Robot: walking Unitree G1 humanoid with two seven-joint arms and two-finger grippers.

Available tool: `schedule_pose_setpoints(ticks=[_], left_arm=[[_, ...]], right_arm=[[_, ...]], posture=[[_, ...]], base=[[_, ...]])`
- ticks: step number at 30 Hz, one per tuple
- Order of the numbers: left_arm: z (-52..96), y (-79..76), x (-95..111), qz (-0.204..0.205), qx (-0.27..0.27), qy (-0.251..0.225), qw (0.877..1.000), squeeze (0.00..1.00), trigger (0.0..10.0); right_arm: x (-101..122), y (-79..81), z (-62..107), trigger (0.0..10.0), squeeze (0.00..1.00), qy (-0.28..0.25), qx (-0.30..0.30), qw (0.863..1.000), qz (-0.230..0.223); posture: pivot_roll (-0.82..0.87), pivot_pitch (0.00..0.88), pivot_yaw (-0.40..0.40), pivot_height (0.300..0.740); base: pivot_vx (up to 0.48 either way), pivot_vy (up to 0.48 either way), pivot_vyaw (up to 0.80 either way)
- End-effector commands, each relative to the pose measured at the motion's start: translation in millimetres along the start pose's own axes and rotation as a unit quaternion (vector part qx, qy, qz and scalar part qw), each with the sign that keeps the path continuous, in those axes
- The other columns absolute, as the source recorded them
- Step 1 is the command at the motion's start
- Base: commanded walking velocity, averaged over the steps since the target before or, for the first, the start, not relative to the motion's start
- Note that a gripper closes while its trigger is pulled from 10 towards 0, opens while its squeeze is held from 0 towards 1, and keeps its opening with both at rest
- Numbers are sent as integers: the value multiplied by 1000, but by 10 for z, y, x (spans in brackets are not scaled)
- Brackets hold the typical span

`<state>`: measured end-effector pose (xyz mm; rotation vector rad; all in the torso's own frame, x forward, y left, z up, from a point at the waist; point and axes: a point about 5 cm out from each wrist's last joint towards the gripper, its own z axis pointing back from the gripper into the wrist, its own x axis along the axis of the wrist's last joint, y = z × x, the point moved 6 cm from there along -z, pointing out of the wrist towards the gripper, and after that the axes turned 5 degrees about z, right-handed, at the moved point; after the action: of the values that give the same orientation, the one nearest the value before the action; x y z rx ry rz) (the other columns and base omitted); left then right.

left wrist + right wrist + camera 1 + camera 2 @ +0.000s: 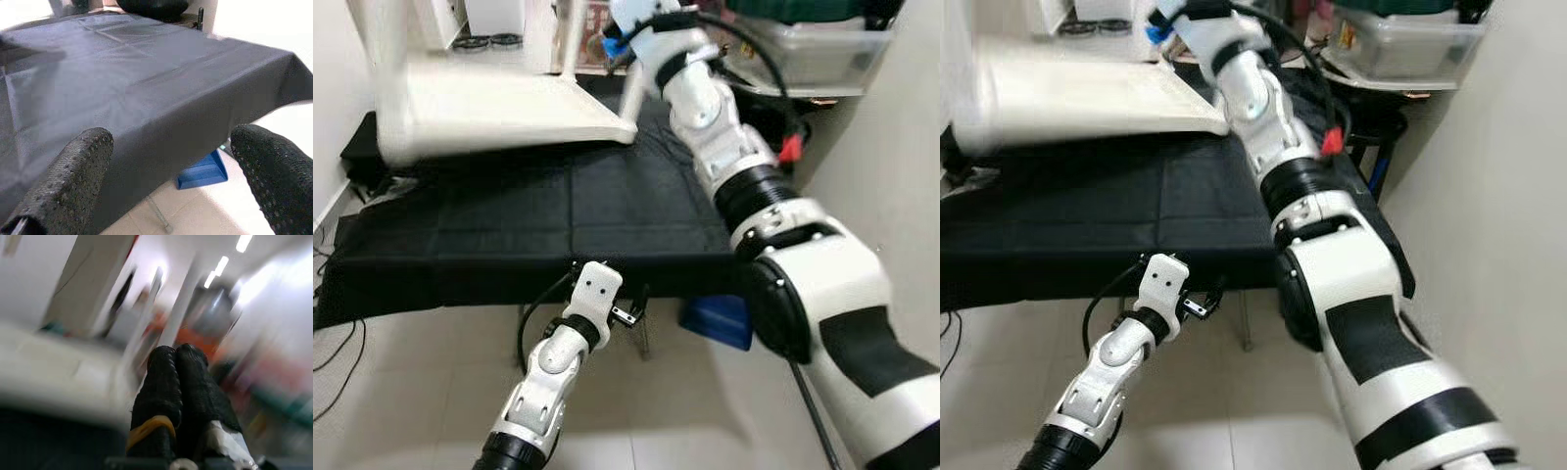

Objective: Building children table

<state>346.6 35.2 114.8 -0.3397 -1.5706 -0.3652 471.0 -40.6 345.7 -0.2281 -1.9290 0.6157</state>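
The white children's table (499, 108) lies tilted on the black-clothed workbench (558, 215), its legs (391, 39) pointing up and its outline blurred. My right arm (705, 108) stretches far forward to the table's near corner leg (631, 93). In the right wrist view my right gripper (177, 357) is shut, fingers pressed together with nothing between them, and a white leg (183, 303) stands blurred just beyond. My left gripper (171, 142) hangs low in front of the bench's front edge, open and empty, also seen as left gripper (626, 315).
A clear plastic storage bin (813, 49) sits on a stand at the back right. A blue object (720, 318) rests on the floor under the bench. A wall (901, 147) closes in on the right. Cables (333, 343) trail on the floor at the left.
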Motion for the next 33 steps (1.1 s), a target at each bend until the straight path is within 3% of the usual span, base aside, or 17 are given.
schedule_pose_setpoints(ticks=[1, 3, 5, 7, 9, 11, 12, 18, 22, 25, 29, 33], left_arm=[[22, 0, -7, 4, 4, 2, 1000, 0, 10000], [37, -2, -6, 4, 5, 1, 1000, 0, 10000], [44, -2, 3, 3, 6, -1, 1000, 0, 10000], [61, 15, 21, 5, 11, -5, 1000, 0, 10000], [68, 22, 24, 6, 13, -6, 1000, 0, 10000], [77, 20, 23, 3, 12, -5, 1000, 0, 10000], [82, 18, 27, 2, 12, -6, 1000, 0, 10000], [98, 22, 28, 3, 11, -6, 1000, 0, 10000], [121, 19, 25, 6, 9, -6, 1000, 0, 10000], [128, 17, 27, 6, 9, -6, 1000, 0, 10000], [178, 2, 62, 16, 9, -15, 1000, 0, 10000], [200, -13, 76, 20, 6, -17, 1000, 0, 10000]], right_arm=[[-221, 124, 37, 10000, 0, 48, 25, 996, -74], [-371, 288, 110, 10000, 0, 63, 51, 989, -126], [-428, 368, 162, 10000, 0, 57, 69, 989, -122], [-585, 437, 299, 10000, 0, 47, 70, 985, -148], [-657, 457, 355, 10000, 0, 48, 70, 985, -151], [-826, 502, 479, 10000, 0, 66, 63, 975, -203], [-890, 460, 563, 10000, 0, 58, 45, 976, -207], [-1054, 352, 806, 10000, 0, 54, 1, 978, -202], [-1338, 326, 1239, 10000, 0, 82, -51, 973, -208], [-1360, 320, 1314, 10000, 0, 84, -59, 974, -203], [-1439, 349, 1659, 10000, 0, 101, -77, 969, -213], [-1422, 398, 1753, 10000, 0, 105, -72, 969, -211]], posture=[[59, 0, -88, 740], [63, 0, -84, 740], [67, 0, -86, 740], [71, 0, -84, 740], [71, 0, -84, 740], [74, 0, -84, 740], [70, 0, -78, 740], [75, 0, -69, 740], [77, 0, -66, 740], [77, 0, -65, 740], [76, 0, -57, 740], [79, 0, -61, 740]], base=[[0, 0, 0], [0, 0, 0], [0, 0, 0], [0, 0, 0], [0, 0, 0], [0, 0, 0], [0, 0, 0], [0, 0, 0], [0, 0, 0], [0, 0, 0], [0, 0, 0], [0, 0, 0]])
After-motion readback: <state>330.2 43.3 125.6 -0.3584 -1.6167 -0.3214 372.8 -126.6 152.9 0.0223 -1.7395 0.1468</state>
